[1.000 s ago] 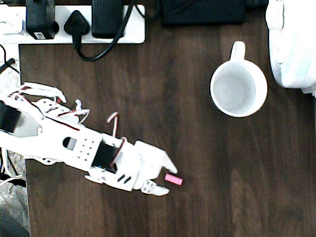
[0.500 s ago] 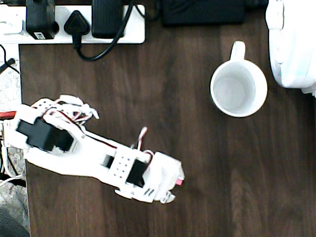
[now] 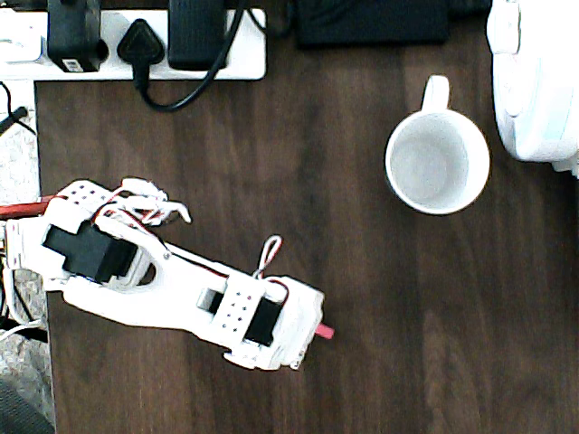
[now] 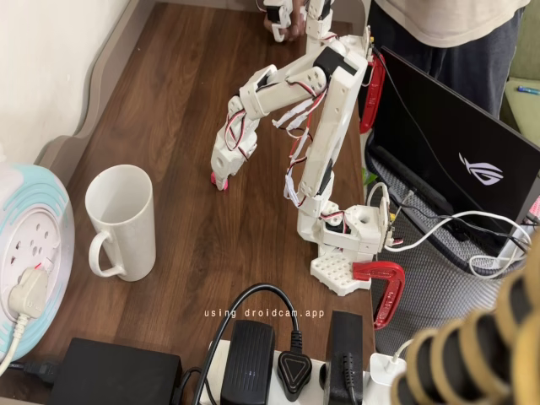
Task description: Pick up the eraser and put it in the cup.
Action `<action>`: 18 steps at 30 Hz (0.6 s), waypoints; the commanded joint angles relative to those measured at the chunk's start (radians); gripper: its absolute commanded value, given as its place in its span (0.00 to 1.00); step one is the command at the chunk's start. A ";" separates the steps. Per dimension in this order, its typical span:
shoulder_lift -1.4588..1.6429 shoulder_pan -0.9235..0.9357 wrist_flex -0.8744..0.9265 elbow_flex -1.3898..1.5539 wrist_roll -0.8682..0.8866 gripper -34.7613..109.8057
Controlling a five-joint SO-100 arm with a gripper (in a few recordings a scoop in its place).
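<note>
One eraser under the hand, cup waiting well apart

One small pink-red eraser lies on the dark wooden counter, and the white arm is bent down over it so that the hand meets the counter right at the block. In the overhead view only one end of the eraser pokes out past the wrist housing; the rest is covered. In the fixed view a speck of pink sits at the fingertips, low against the wood. This placement suits a grasp from above: the fingers come down on either side of a flat thing too small to scoop.

Whether the fingers are clenched on the eraser or merely straddling it, I cannot tell; the wrist hides them from above and the fixed view is too small.

The arm reaches out from its clamped base, upper link rising steeply, forearm folding forward and down, wrist pointing nearly straight at the counter.

The cup stands upright and empty, well apart from the hand, its mouth open and unobstructed. The lift has likely not begun.
</note>
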 commanded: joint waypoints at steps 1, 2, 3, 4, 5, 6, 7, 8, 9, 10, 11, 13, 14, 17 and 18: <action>0.021 0.002 0.044 -0.020 -0.173 0.24; 0.037 -0.003 0.044 -0.018 -0.163 0.24; 0.058 -0.012 0.046 -0.017 -0.149 0.24; 0.094 -0.025 0.046 -0.014 -0.135 0.24; 0.147 -0.043 0.048 -0.011 -0.123 0.24; 0.225 -0.066 0.052 -0.005 -0.115 0.24; 0.291 -0.086 0.052 -0.003 -0.110 0.24; 0.356 -0.109 0.051 -0.005 -0.104 0.24; 0.420 -0.132 0.044 -0.006 -0.101 0.24; 0.479 -0.152 0.029 -0.008 -0.101 0.24; 0.534 -0.172 -0.006 -0.008 -0.101 0.24; 0.640 -0.232 -0.089 -0.011 -0.089 0.24; 0.673 -0.264 -0.109 -0.015 -0.083 0.24; 0.707 -0.348 -0.160 -0.023 -0.064 0.24; 0.704 -0.376 -0.190 -0.025 -0.063 0.24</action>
